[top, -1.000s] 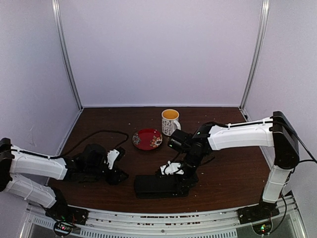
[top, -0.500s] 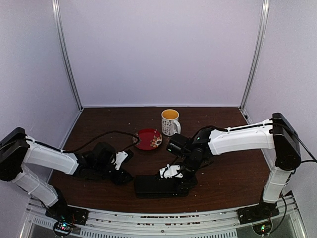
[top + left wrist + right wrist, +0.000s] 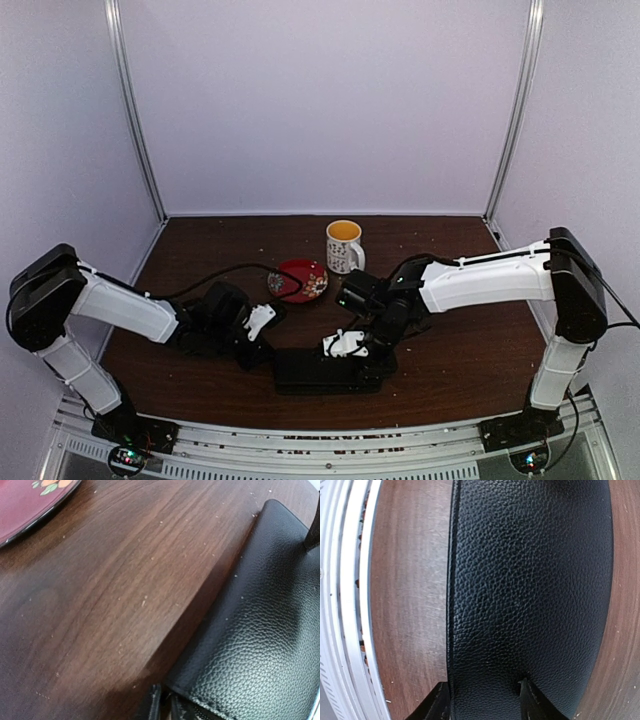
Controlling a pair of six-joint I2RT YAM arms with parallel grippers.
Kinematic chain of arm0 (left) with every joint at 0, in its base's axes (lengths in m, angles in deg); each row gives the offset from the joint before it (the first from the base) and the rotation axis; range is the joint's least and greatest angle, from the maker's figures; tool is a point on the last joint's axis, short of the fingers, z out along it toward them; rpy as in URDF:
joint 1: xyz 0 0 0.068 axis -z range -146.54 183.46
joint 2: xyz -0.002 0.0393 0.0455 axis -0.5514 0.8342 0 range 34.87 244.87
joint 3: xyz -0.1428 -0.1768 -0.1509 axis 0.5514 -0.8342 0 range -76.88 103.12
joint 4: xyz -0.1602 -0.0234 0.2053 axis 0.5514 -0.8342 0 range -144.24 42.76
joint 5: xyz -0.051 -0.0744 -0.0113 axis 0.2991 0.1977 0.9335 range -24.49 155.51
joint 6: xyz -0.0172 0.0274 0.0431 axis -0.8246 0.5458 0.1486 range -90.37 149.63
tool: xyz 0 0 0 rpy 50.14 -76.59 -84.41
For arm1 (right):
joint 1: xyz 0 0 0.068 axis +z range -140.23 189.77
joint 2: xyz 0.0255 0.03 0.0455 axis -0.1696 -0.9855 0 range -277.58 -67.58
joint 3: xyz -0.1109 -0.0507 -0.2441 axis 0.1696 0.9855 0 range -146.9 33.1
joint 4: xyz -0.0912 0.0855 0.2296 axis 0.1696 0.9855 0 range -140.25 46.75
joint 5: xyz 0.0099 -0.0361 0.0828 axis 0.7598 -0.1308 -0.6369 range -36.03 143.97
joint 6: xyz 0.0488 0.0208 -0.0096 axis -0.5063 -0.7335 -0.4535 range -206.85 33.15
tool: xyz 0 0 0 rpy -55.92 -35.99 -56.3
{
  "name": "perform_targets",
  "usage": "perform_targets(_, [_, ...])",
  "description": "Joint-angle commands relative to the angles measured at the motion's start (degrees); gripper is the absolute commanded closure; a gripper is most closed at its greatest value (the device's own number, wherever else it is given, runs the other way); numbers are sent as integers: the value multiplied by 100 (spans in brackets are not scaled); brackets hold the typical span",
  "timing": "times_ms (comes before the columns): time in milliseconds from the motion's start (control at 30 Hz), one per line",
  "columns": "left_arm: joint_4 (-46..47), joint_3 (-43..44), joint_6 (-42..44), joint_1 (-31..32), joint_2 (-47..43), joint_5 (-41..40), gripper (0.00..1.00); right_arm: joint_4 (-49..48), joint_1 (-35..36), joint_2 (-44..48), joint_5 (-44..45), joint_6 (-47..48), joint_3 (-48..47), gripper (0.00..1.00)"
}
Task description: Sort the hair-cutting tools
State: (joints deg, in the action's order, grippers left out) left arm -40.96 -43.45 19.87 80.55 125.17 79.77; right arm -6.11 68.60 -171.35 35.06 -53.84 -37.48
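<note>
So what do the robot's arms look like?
The left arm and right arm have smooth white shells with chunky black joints. The left gripper and right gripper each have thin black fingers and a white patch. A loose black cable loops along the left arm, and tiny coloured lights glow at the bases.

White-shelled arms point(image 3: 490, 275), black joints, black left pincer point(image 3: 265, 348) and right pincer point(image 3: 482, 700) with white side plates, thin black cable point(image 3: 215, 268)
</note>
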Motion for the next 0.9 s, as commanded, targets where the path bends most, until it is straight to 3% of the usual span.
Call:
perform_targets(0, [139,163,162,177,82,73,99,-674,-159,-271,1335,-287,97,54])
perform_targets(267, [-905,-120,-564,415,-627,-565,100,-510,-175,-532,1368,-411,34,56])
perform_targets(433, [-1270,-229,-718,798,-890,-229,100,-472,-178,-696,1403,-454,-50,58])
perform_targets(667, [-925,-275,-773,986,-647,392,100,-506,-175,-806,1537,-497,-73,58])
perform_targets(867, [-1309,113,-718,986,-561,-471,100,-345,-176,-440,1503,-182,-42,58])
